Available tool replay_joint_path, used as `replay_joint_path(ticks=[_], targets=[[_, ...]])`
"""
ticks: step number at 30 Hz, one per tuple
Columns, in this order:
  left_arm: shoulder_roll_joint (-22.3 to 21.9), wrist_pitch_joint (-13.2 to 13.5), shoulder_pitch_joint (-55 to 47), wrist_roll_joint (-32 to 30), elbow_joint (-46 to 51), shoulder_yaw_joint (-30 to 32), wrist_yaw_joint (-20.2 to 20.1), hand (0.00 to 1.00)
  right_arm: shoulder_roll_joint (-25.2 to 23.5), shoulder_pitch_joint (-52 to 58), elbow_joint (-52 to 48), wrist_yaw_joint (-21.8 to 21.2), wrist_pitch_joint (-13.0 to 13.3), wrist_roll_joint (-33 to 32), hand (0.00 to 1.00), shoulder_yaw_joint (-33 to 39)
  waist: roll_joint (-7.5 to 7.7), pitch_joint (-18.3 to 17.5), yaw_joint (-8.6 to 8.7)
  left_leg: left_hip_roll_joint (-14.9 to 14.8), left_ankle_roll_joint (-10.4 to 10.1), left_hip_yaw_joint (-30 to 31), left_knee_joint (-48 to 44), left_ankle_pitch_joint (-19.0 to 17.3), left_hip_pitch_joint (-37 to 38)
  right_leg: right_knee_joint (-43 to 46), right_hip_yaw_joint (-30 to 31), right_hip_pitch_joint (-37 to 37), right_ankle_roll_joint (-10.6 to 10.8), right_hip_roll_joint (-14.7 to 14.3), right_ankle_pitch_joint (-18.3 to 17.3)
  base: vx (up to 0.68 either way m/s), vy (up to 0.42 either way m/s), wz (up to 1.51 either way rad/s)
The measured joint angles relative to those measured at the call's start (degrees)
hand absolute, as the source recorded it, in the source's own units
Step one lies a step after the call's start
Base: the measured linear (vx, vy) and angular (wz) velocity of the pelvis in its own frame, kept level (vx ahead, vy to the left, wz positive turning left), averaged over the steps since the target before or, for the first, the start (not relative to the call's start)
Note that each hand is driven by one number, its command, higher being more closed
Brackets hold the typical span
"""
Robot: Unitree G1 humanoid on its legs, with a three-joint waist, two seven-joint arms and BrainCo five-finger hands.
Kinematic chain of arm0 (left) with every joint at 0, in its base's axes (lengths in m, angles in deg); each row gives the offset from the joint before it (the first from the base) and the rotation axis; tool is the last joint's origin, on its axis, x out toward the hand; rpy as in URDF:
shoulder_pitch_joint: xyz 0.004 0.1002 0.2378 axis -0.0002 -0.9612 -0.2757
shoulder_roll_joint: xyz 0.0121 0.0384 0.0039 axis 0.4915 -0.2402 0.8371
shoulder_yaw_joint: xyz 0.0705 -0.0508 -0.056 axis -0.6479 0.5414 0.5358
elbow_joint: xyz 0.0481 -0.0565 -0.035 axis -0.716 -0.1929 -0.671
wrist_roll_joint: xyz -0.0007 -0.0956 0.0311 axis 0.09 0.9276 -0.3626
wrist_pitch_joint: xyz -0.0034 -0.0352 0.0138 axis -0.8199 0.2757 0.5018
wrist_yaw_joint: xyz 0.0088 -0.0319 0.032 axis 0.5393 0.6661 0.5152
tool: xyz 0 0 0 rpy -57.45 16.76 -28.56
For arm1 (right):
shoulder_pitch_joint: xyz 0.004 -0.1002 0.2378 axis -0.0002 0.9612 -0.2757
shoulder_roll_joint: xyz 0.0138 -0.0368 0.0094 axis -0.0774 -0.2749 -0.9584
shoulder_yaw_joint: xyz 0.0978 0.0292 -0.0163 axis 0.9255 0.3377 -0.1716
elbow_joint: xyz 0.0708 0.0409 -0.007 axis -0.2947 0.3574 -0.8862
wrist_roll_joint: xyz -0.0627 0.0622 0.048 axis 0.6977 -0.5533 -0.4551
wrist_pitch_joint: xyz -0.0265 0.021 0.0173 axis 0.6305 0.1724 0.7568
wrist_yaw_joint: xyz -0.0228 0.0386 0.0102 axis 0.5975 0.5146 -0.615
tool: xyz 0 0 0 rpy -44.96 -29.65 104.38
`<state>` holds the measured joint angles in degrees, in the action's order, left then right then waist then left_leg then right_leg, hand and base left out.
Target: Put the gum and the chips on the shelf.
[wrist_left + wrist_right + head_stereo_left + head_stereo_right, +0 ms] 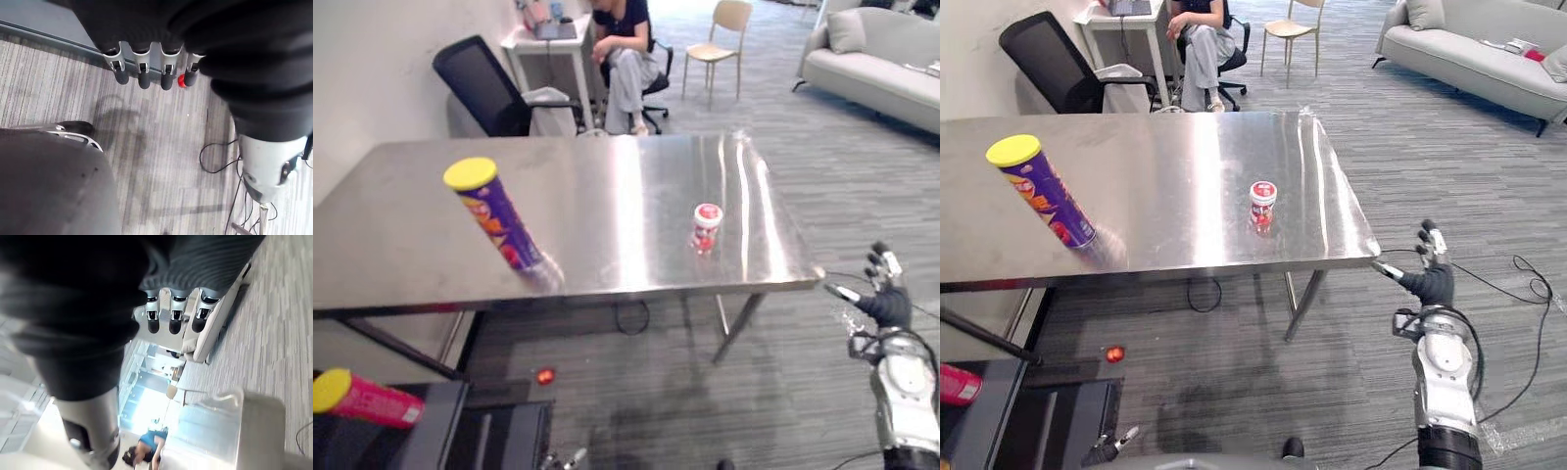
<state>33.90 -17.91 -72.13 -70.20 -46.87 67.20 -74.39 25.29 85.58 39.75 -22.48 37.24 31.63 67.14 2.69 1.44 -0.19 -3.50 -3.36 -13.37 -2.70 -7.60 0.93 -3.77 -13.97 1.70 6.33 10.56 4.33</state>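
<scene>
The chips can [495, 217] is stood by the table's [607, 191] front edge, the gum jar [706, 227] toward its right edge; left hand [144, 74] and right hand [1433, 284] are held uncurled, empty

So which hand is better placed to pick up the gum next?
Right, probably. The right hand is open just off the table's near right corner, and the gum jar stands toward that side. The left hand points down at the floor.
</scene>
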Motion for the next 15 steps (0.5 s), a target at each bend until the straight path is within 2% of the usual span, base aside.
replay_joint_path(ticks=[4,8,15], targets=[[-0.10,-0.02,-0.07,0.01,0.24,-0.06,0.07,0.00,1.14,-3.58,0.11,-0.62,0.00,-1.20,0.00,-3.73,-0.33,0.88,-0.38,0.35,0.24,1.94,-1.57,-0.01,-1.83,0.48,-1.56,0.17,0.03,0.64,-0.03,-0.07,0.001,0.21],[-0.23,-0.02,-0.08,0.25,0.43,-0.05,0.17,0.00,2.56,-7.09,0.86,-0.43,0.00,-1.53,0.00,-6.10,-0.45,2.09,-1.57,0.40,0.49,2.95,-1.67,0.34,-2.16,0.76,-2.24,0.10,0.03,0.67,-0.03,-0.05,-0.009,0.12],[-0.21,-0.04,0.28,0.36,1.07,-0.03,0.40,0.00,2.53,-17.07,7.70,1.42,-0.08,-2.02,0.00,-8.86,-0.20,5.47,-2.55,0.68,0.66,4.46,-2.82,0.82,-4.12,1.11,-3.52,0.92,0.02,0.79,0.05,-0.02,-0.002,0.10]])
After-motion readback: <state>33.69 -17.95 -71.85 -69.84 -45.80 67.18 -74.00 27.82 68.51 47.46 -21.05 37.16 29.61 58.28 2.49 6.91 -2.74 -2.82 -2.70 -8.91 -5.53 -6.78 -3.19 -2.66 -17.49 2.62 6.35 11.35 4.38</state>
